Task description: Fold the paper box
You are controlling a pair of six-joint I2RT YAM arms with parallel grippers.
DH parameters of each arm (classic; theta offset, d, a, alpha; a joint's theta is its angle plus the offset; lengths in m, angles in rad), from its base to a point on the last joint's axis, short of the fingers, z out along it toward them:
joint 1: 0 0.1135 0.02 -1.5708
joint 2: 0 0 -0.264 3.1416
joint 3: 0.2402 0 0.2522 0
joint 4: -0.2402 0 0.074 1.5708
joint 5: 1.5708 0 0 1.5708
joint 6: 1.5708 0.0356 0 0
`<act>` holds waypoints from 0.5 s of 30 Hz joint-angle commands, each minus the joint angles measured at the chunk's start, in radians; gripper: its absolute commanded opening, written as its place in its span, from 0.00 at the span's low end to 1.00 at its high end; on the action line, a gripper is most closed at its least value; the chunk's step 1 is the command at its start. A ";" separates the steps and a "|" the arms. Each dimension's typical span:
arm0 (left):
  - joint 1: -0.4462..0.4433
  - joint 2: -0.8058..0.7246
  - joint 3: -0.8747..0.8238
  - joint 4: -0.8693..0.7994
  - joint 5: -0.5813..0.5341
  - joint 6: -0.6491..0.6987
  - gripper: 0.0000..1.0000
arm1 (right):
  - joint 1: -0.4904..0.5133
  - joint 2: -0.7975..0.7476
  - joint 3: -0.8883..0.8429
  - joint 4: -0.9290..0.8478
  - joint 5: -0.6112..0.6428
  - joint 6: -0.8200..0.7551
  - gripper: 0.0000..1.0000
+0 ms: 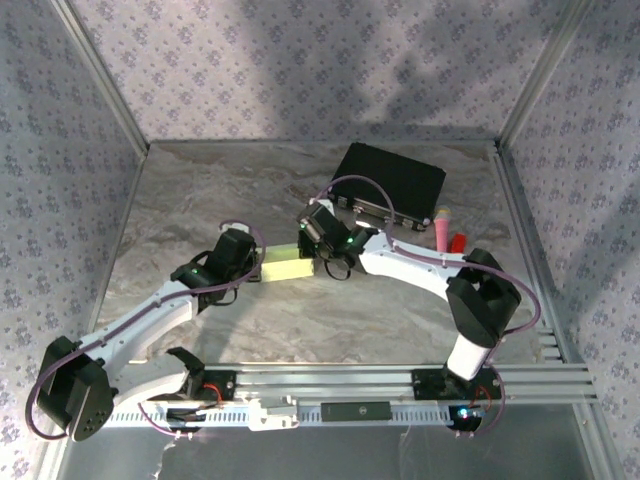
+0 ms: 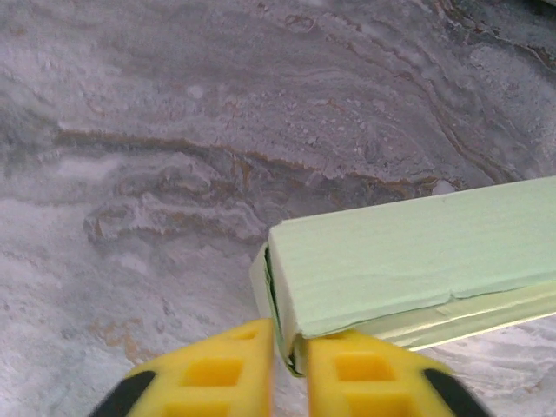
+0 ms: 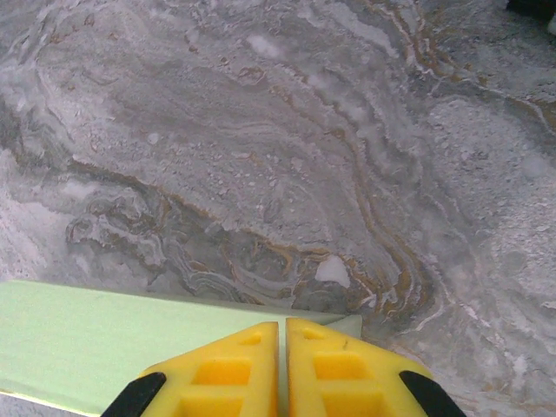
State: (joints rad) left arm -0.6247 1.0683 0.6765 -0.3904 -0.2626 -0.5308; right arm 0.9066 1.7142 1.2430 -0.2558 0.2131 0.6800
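Card of pale green, the paper box [image 1: 285, 265] lies as a closed slim block near the middle of the marbled desk [image 1: 200, 200], between the two arms. Left end effector [image 2: 289, 340] has its yellow fingers drawn to a narrow slit on the box's end corner, where a flap stands slightly ajar. Right end effector [image 3: 282, 328] is pressed together at the opposite end, over the card's edge; whether card is nipped there I cannot tell. Farther back lies a black box [image 1: 395, 180]; marks along its near edge are too small to read
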 commanded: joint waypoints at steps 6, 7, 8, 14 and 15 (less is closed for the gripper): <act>-0.007 -0.063 0.058 -0.077 0.012 -0.051 0.28 | 0.051 0.026 0.009 -0.022 0.115 -0.036 0.11; -0.009 -0.065 0.059 -0.083 0.012 -0.053 0.29 | 0.056 0.024 0.006 -0.021 0.125 -0.041 0.11; -0.008 -0.067 0.061 -0.086 0.013 -0.055 0.29 | 0.063 0.024 0.006 -0.020 0.137 -0.043 0.11; -0.008 -0.114 0.082 -0.135 0.023 -0.098 0.31 | 0.097 0.031 0.000 -0.022 0.191 -0.043 0.11; -0.007 -0.122 0.087 -0.149 0.017 -0.108 0.33 | 0.100 0.031 -0.004 -0.021 0.197 -0.043 0.10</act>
State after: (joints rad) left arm -0.6247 0.9859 0.7219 -0.4824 -0.2474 -0.5980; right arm 0.9951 1.7264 1.2461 -0.2577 0.3492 0.6498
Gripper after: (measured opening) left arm 0.321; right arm 0.106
